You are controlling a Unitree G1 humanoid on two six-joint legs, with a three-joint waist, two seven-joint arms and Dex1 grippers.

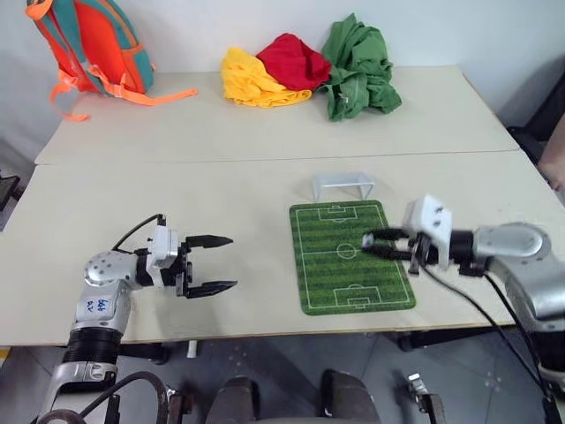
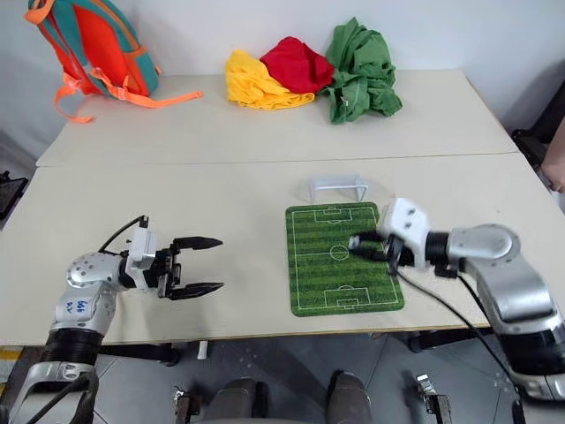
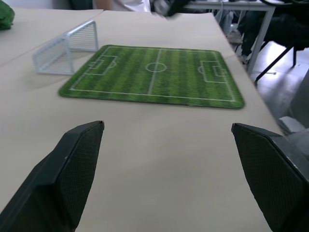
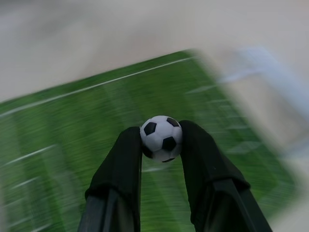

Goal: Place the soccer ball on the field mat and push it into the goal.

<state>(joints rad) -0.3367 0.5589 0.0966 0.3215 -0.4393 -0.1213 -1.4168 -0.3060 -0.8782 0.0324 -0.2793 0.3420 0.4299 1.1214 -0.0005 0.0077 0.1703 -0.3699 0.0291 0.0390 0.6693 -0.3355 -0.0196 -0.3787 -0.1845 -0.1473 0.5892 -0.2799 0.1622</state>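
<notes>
The right gripper [image 4: 161, 140] has its fingers clenched on the soccer ball [image 4: 161, 138], which sits pinched between the two black tips. In the head views the ball itself is too small and too covered by the fingers to make out; there the right gripper hangs over the 3 o'clock edge of the field mat [image 1: 340, 265], near the centre line. How high the ball is above the mat cannot be told, and the mat beneath it in the right wrist view is smeared by blur.

The goal [image 1: 342, 184] stands on the desk [image 1: 221, 194] just off the mat's 12 o'clock end, its mouth facing the mat.

The left gripper [image 1: 212, 263] is at 9 o'clock from the mat, well apart from it, fingers released wide and holding nothing.

At the desk's far side lie a backpack [image 1: 88, 44], cut off by the frame's top, and yellow, red and green cloths [image 1: 309, 66] heaped together.
</notes>
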